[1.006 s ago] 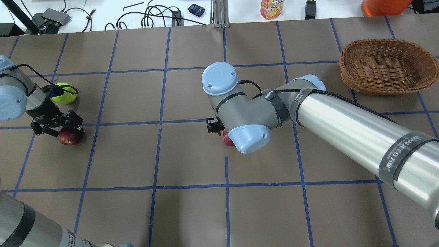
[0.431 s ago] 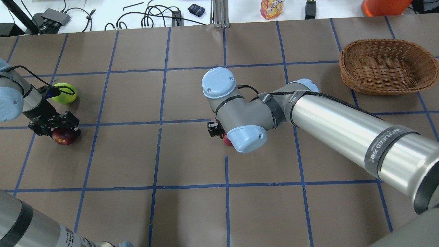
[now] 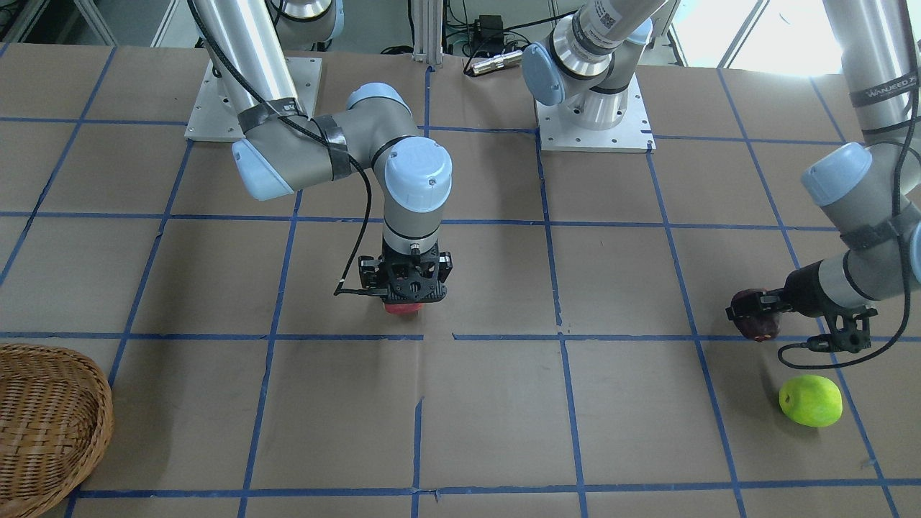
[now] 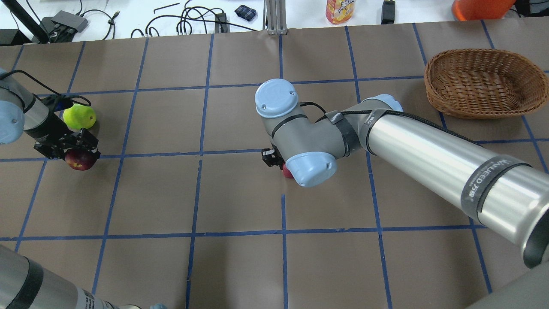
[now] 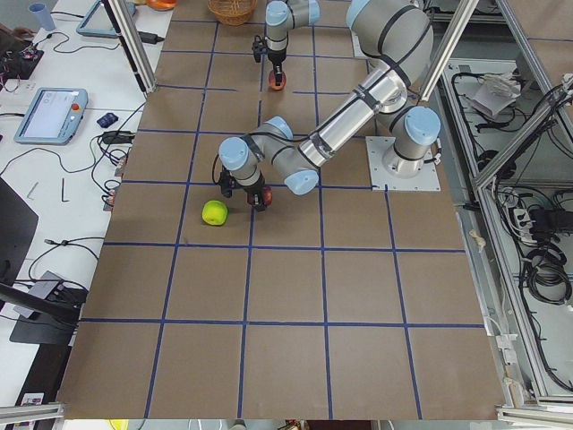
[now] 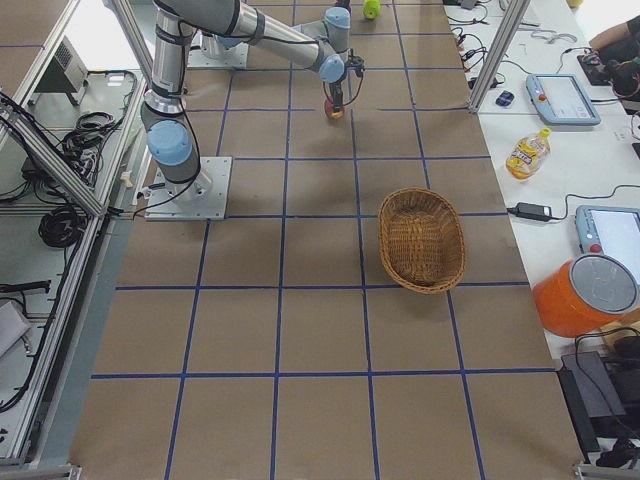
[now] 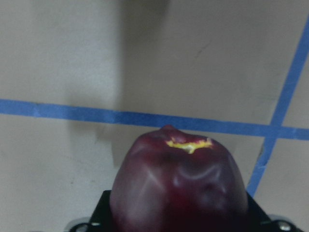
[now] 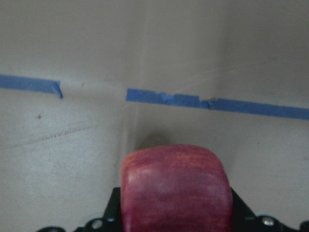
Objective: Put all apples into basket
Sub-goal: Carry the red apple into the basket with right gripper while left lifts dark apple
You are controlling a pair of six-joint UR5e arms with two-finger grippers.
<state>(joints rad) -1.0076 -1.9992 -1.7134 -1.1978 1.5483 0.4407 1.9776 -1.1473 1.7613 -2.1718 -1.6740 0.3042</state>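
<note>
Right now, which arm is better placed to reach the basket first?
Right. The right gripper holds the red apple mid-table, nearer the basket; the left gripper, holding the maroon apple, sits at the far end.

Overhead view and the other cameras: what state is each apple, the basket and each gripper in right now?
right gripper: shut on the red apple.
left gripper: shut on the dark maroon apple.
lime green apple: loose on the table, held by neither gripper.
round woven wicker basket: upright, empty.
</note>
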